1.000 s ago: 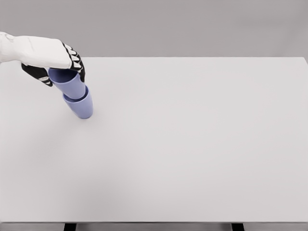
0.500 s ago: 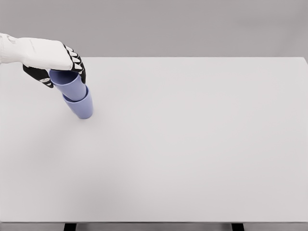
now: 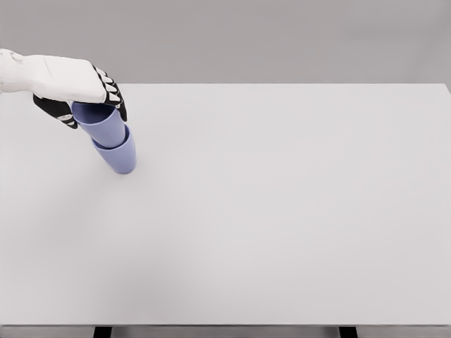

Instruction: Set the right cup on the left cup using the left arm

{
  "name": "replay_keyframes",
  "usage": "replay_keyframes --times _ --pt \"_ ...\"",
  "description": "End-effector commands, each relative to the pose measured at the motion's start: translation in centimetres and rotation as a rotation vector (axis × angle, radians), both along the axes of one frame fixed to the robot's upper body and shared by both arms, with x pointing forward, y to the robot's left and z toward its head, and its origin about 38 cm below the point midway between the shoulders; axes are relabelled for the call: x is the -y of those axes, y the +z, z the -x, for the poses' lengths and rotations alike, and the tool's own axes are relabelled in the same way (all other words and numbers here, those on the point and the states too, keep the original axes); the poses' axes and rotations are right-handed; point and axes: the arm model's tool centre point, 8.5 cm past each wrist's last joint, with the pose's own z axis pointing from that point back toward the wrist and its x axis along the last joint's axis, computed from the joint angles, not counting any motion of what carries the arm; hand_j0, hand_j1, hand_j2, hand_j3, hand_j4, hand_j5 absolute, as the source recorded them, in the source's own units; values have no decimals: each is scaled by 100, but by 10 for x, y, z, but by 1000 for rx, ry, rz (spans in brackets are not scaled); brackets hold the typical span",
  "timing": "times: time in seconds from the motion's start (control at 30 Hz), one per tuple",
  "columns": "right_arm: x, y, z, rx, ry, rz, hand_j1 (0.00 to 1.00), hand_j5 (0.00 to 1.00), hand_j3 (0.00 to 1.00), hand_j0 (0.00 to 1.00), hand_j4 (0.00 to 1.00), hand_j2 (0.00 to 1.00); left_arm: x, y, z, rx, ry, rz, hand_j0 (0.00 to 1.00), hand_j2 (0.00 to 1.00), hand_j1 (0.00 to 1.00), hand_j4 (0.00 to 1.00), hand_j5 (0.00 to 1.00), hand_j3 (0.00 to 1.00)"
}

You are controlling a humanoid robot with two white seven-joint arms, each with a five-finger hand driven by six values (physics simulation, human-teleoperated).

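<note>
Since the upper blue cup point(image 3: 103, 125) already sits nested in the lower blue cup point(image 3: 120, 156) at the bench's point(image 3: 282, 211) far left, left hand point(image 3: 74, 88) fingers point(image 3: 113, 95) curled round its rim, I'd loosen them gently, straight up, no tipping.

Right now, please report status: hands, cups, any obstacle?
Left hand shut on upper cup. Upper cup nested in lower cup on table. Right arm not in view. No obstacle seen.

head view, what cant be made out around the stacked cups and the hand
- Upper cup rim: head view, covered by the left hand.
- How deep it sits in the lower cup: hidden by that cup's wall.
- Left arm beyond the wrist: cut off by the left edge.
- Right arm: outside the picture.
</note>
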Motion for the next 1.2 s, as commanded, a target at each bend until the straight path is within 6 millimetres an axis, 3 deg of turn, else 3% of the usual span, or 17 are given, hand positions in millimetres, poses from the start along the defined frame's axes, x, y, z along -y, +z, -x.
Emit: replay_keyframes --times 0.0,1.03,1.17 --pt "0 0 0 -1 0 0 100 100 100 100 100 100 0 1 0 0 3 5 73 73 73 73 73 73" --pt "0 0 0 1 0 -2 100 100 100 100 100 100 0 1 0 2 3 2 79 79 79 79 79 79" --pt "0 0 0 0 0 0 100 100 100 100 100 100 0 1 0 2 3 2 83 83 83 83 83 83"
